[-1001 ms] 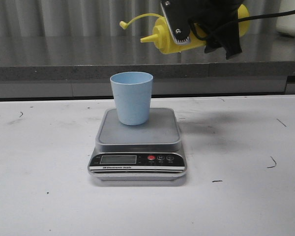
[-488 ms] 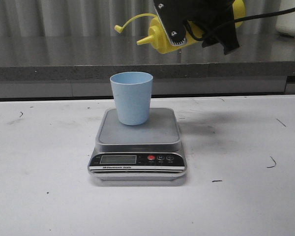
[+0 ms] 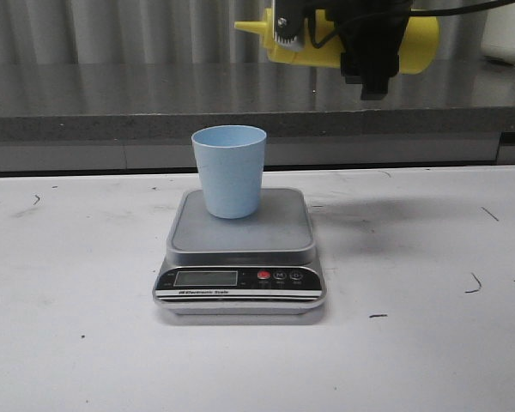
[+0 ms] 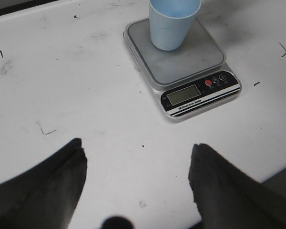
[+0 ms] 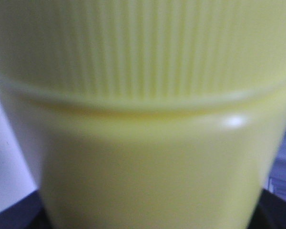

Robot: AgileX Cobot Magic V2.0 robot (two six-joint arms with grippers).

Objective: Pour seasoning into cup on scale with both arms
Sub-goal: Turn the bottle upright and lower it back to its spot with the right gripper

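The pale blue cup (image 3: 230, 170) stands upright on the silver-grey scale (image 3: 279, 236) at the table's middle. High above and to the right of the cup, my right gripper (image 3: 339, 34) is shut on the yellow seasoning bottle (image 3: 416, 43), which lies about level with its nozzle pointing left. The bottle's body (image 5: 143, 143) fills the right wrist view. My left gripper (image 4: 138, 167) is open with nothing between its fingers, hanging over bare table in front of the scale (image 4: 190, 59) and cup (image 4: 171, 24). It is out of the front view.
A grey counter ledge (image 3: 112, 124) runs along the back of the white table (image 3: 69, 343). A pale object (image 3: 508, 34) sits at the far back right. Small dark marks dot the tabletop.
The right gripper has risen and swung the bottle from nozzle-down tilt to about level. The tethered cap has gone out of sight. Cup and scale have not moved.
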